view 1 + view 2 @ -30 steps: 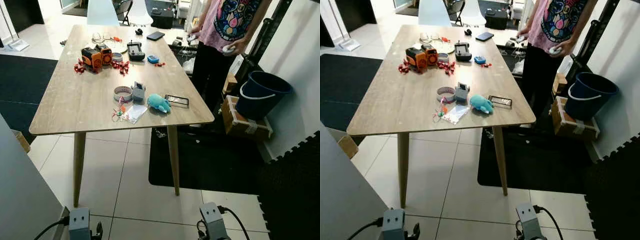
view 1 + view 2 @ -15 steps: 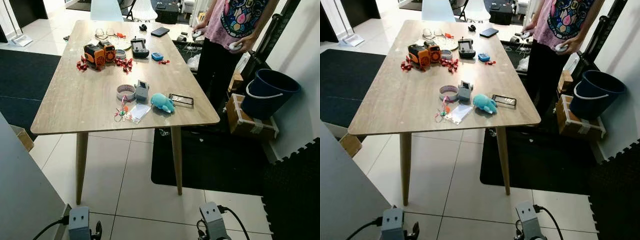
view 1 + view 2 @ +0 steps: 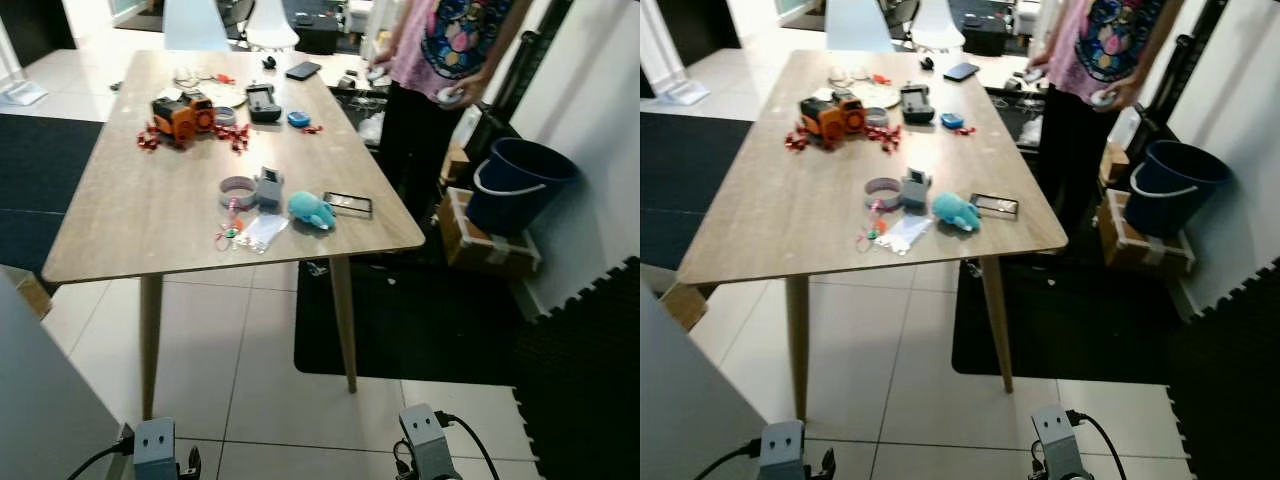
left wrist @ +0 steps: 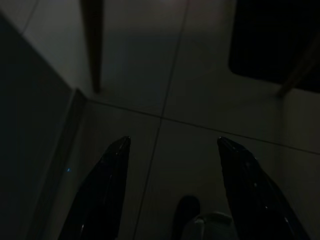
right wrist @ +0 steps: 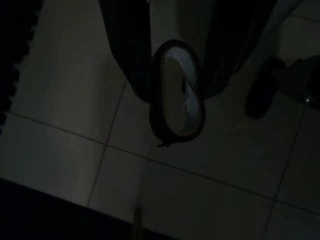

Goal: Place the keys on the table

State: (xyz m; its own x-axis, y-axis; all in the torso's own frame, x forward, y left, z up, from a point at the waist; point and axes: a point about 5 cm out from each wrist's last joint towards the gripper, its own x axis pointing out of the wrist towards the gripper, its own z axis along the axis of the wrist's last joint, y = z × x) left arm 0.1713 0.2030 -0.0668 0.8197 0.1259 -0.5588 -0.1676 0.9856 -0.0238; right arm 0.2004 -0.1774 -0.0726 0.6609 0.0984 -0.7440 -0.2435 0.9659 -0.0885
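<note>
R hand (image 5: 177,75) pinching dark oval ring (image 5: 177,90).

Dark oval roll of tape (image 5: 178,92), hanging between right gripper (image 5: 176,90) fingers, wooden table (image 3: 150,205) ahead

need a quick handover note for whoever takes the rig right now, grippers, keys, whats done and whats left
Right gripper: hangs low over the tiled floor, fingers shut on a dark oval looped thing, probably a roll of tape.
Left gripper: open, holding nothing, hanging idle above the floor.
Table: ahead of the robot, not yet within reach. It carries a teal plush, a tape roll and an orange toy; the near left part is bare.
A person stands at the table's far right side.
Done: roll of tape in hand.
Left: approach, raise the right arm, set the roll of tape on the bare wood.
</note>
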